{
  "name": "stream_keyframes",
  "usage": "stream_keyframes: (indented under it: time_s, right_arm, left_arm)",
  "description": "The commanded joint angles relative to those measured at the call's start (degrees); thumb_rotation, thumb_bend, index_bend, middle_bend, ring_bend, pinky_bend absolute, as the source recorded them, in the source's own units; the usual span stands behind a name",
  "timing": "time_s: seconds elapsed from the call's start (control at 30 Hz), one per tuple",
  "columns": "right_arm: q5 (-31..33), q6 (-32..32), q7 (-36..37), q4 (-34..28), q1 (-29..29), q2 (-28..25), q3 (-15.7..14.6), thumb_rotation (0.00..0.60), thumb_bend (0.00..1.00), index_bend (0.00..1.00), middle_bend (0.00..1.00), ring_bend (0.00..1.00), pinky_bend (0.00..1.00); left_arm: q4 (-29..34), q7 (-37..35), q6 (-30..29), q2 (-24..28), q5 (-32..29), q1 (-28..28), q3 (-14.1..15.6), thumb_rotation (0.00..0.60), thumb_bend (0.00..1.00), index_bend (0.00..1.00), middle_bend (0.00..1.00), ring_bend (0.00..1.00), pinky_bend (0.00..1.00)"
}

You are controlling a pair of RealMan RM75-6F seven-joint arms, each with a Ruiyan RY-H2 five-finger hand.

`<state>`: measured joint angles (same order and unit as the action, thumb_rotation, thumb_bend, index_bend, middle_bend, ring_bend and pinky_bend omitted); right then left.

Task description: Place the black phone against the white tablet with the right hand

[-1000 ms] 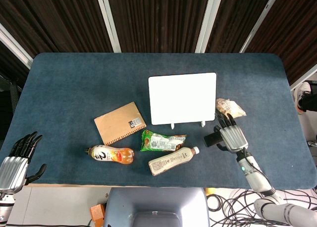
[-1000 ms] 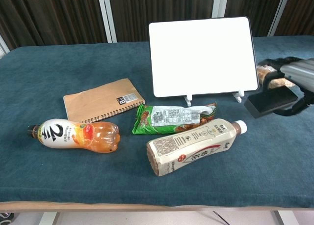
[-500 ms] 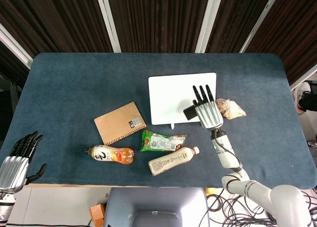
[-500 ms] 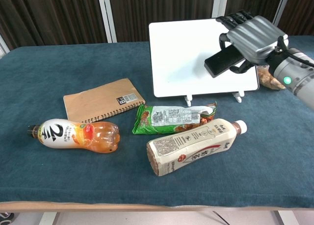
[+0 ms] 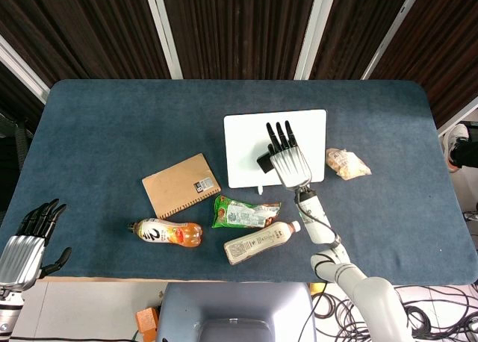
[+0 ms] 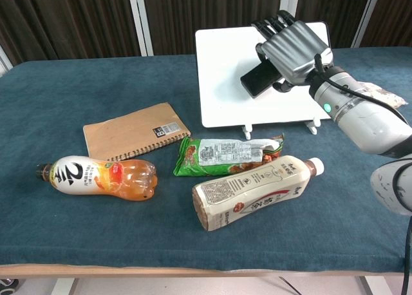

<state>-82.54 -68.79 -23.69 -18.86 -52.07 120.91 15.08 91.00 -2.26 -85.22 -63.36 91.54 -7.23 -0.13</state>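
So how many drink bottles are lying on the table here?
2. The orange-drink bottle lies front left, below the notebook; the milk-tea bottle lies front centre, just before the green snack packet. None seems hidden.

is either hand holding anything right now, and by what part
The right hand grips the black phone by its upper end, lifted in front of the white tablet. The left hand holds nothing.

I read a large "2" on the white label of the orange drink bottle (image 6: 100, 177). The milk tea bottle (image 6: 254, 192) carries Chinese characters I cannot make out, and the notebook's (image 6: 136, 131) black sticker is too small to read.
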Motion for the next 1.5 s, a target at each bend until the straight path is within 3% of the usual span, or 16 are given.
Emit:
stream_keyframes:
  time_s: [0.03,0.3,0.53,0.73,1.1,1.27,1.4,1.5]
  right_arm:
    - [0.9,1.2,0.5,2.1,-0.9,1.3,0.3,0.600,0.21,0.60,0.01,0.00,0.00]
    - [2.5,2.8,0.0,3.9,-1.3,2.1,0.6,0.600,0.21,0.50,0.01,0.00,0.00]
    - [3.3,3.3,-0.9,3.9,-1.1,2.0,0.5,0.600,0.21,0.28,0.00,0.00,0.00]
    - [3.3,3.2,-1.1,3.6,-0.7,1.9,0.0,0.600,0.21,0.14,0.00,0.00,0.00]
    - [2.3,1.0,-0.8,-0.6,2.0,-0.6,-2.1,0.600,0.21,0.00,0.00,0.00,0.00]
    - [-0.3,-6.4,0.9,-13.2,8.9,-7.2,-5.5,0.600,0.21,0.00,0.00,0.00,0.00]
    - [-1.1,-12.3,-1.6,-37.3,18.2,-19.9,-9.5,0.600,0.21,0.00,0.00,0.00,0.00]
    - [-0.3,-16.2,-5.9,-59.9,25.8,-33.3,-13.5,0.600,0.21,0.00,0.00,0.00,0.00]
  left_arm:
    - [0.0,0.0,0.2,-0.1,-0.1,-0.1,0.0,0.600,0.33,0.00,0.00,0.00,0.12]
    - [-0.1,0.3,0.9,-0.3,-0.3,-0.5,0.0,0.600,0.33,0.00,0.00,0.00,0.12]
    - [0.0,0.4,1.0,-0.3,-0.6,-0.5,-0.1,0.600,0.33,0.00,0.00,0.00,0.12]
    - [0.1,0.4,0.9,-0.2,-0.6,-0.5,-0.2,0.600,0.33,0.00,0.00,0.00,0.12]
    - [0.1,-0.1,-0.1,0.1,-0.2,-0.1,-0.1,0.600,0.33,0.00,0.00,0.00,0.12]
    - [0.0,-0.7,-0.9,0.3,0.0,0.2,-0.1,0.600,0.33,0.00,0.00,0.00,0.12]
    - [0.0,-1.0,-1.5,0.4,0.2,0.5,-0.2,0.600,0.33,0.00,0.00,0.00,0.12]
    - [0.1,-1.0,-2.1,0.5,0.6,0.8,0.0,0.600,0.33,0.00,0.00,0.00,0.12]
